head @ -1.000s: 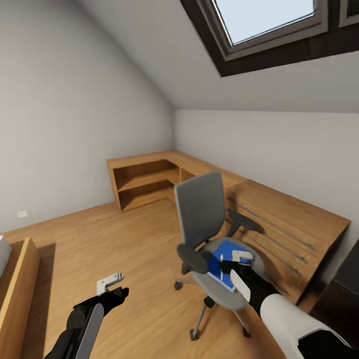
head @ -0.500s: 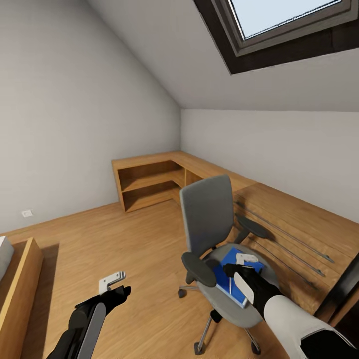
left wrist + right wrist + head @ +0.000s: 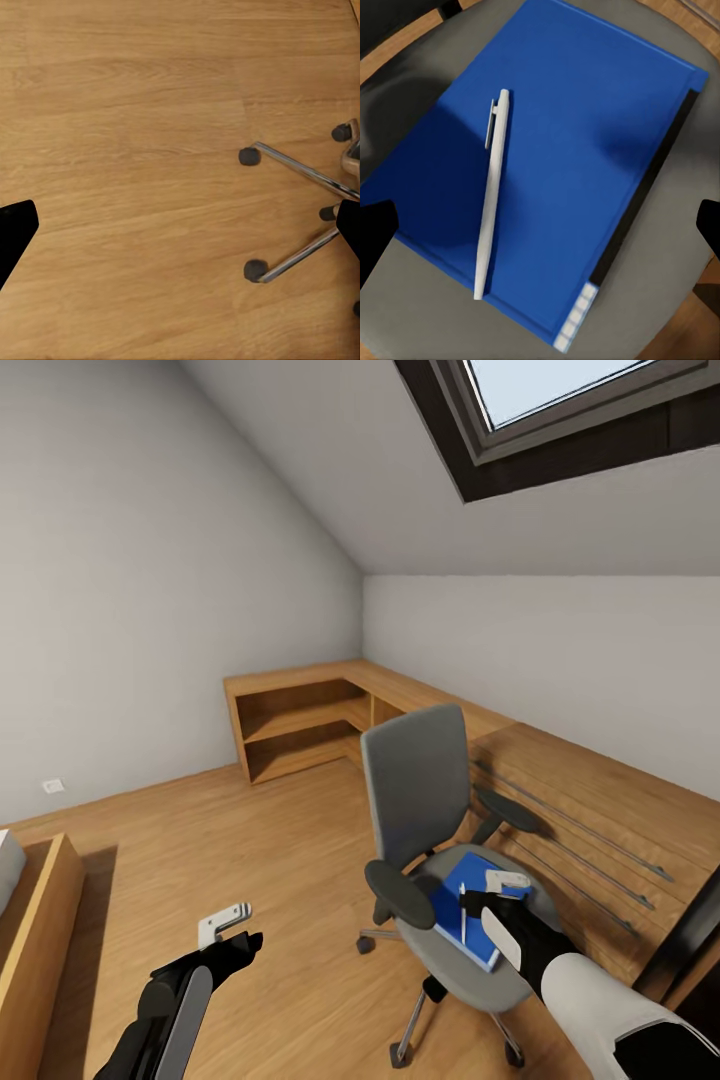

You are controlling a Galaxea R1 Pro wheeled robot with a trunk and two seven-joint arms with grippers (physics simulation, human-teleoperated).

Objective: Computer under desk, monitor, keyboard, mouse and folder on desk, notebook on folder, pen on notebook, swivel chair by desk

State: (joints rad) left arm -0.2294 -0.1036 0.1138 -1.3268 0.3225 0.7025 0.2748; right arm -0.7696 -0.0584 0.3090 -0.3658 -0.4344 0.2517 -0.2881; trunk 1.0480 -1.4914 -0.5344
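The flat bright blue folder, with the slim white pen lying on it, is resting on the grey padded swivel chair. The right gripper has been closing in above it, jaws spread and empty; a pickup looks imminent. The left gripper is hanging open over the wooden floor.

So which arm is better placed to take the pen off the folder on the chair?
Right. The right gripper hovers open directly over the pen lying on the folder. The left gripper hangs over bare floor, beside the swivel chair.
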